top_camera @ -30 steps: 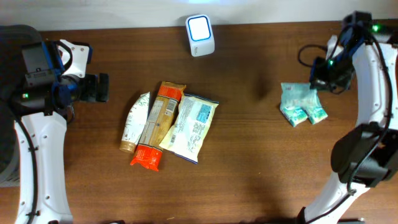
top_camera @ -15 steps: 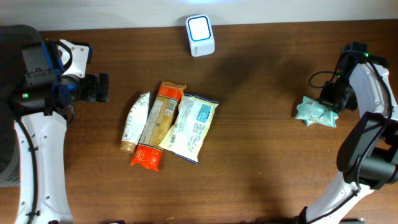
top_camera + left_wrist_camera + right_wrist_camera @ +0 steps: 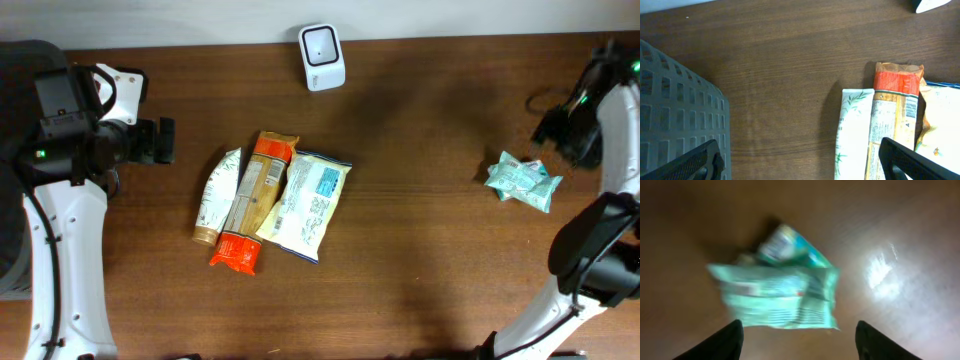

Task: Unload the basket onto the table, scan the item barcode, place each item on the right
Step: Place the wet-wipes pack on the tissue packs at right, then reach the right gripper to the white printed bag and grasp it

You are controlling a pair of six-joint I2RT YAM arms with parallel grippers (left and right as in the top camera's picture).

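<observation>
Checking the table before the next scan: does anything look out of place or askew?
The green packet lies on top of another packet near the right edge, crumpled and tilted, far from the three packages grouped at centre. Nothing spilled or torn shows.

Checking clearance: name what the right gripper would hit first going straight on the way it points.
Most likely the teal packet, lying on the table right ahead of the open right gripper; the blur leaves depth uncertain.
</observation>
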